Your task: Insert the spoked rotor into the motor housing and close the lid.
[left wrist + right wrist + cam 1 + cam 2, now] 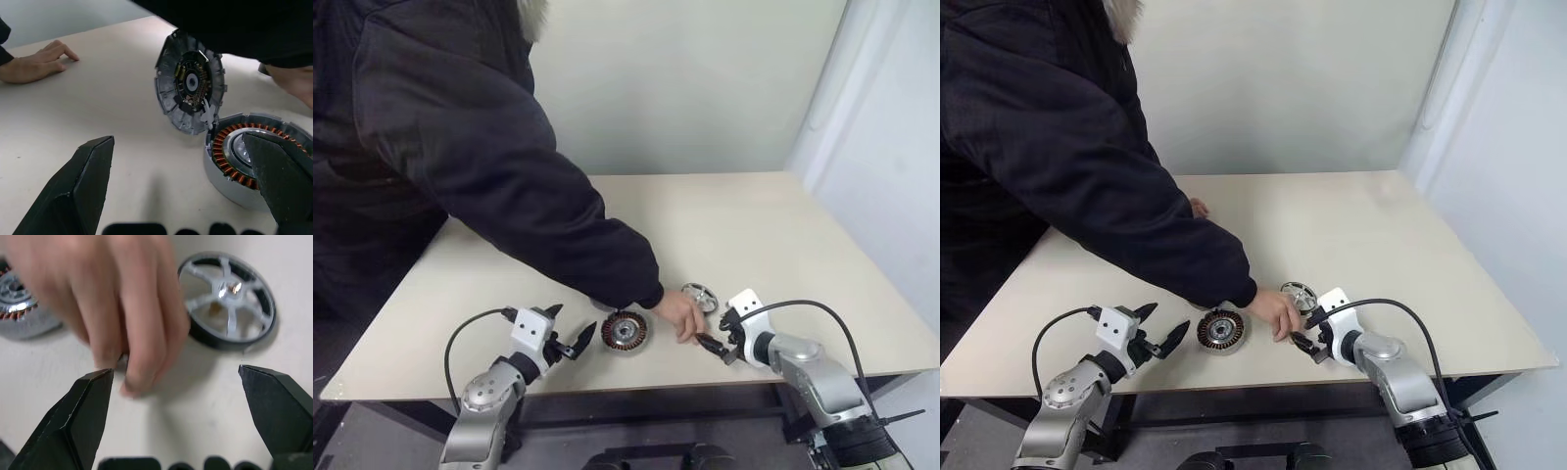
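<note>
Pale walls back a beige table; in the head views the left gripper and right gripper hover over its near edge, both spread wide and empty, with the motor housing between them, a person's hand reaching beside the spoked rotor, and the dark sleeve crossing the table. Seen from the left wrist, the wide-apart fingers frame the copper-wound housing, the lid leaning tilted against it, and a second hand flat on the table. Seen from the right wrist, the parted fingers touch nothing, the blurred hand standing between them and the housing, the rotor lying flat just beside it.
</note>
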You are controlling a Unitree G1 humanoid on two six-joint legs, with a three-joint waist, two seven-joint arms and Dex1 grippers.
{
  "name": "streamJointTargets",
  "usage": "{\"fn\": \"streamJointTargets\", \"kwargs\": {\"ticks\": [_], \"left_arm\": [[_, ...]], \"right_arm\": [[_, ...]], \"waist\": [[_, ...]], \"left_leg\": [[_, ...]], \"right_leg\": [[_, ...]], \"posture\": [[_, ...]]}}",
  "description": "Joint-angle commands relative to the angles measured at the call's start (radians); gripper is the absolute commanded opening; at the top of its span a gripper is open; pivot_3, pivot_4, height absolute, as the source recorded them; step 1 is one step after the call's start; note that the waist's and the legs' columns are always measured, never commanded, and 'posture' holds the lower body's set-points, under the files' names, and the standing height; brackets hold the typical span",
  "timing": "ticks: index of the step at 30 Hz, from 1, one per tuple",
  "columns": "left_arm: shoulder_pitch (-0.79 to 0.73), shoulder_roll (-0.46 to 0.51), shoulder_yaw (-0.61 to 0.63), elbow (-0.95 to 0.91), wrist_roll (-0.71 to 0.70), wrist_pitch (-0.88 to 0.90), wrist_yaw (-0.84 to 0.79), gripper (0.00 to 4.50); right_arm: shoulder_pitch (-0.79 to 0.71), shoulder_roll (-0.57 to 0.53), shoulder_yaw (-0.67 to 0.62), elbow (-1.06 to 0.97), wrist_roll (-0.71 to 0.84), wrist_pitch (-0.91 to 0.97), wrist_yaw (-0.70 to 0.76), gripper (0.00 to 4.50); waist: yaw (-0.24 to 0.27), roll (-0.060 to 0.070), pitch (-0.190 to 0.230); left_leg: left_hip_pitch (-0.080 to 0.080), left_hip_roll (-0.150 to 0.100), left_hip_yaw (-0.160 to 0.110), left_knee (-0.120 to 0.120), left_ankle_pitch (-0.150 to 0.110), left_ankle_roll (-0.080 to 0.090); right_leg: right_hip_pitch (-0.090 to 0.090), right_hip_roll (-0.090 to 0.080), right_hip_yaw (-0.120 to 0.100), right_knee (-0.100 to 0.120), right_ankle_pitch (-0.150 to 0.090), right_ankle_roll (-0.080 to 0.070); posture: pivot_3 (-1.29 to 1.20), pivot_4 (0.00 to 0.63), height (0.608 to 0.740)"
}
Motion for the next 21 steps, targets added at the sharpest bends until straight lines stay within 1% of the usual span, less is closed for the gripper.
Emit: {"fn": "streamJointTargets", "kwargs": {"ticks": [1,21], "left_arm": [[-0.021,0.009,0.008,-0.016,-0.008,-0.013,-0.005,4.50],[-0.025,0.020,0.010,-0.031,-0.012,0.005,-0.015,4.50]], "right_arm": [[-0.012,-0.013,-0.012,-0.062,0.017,0.010,0.015,4.48],[0.006,-0.007,0.032,-0.056,0.008,0.013,0.027,4.48]], "waist": [[0.000,0.000,0.000],[0.000,0.000,0.000]], "left_leg": [[0.000,0.000,0.000,0.000,0.000,0.000],[0.000,0.000,0.000,0.000,0.000,0.000]], "right_leg": [[0.000,0.000,0.000,0.000,0.000,0.000],[0.000,0.000,0.000,0.000,0.000,0.000]], "posture": [[0.00,0.000,0.740],[0.00,0.000,0.740]]}}
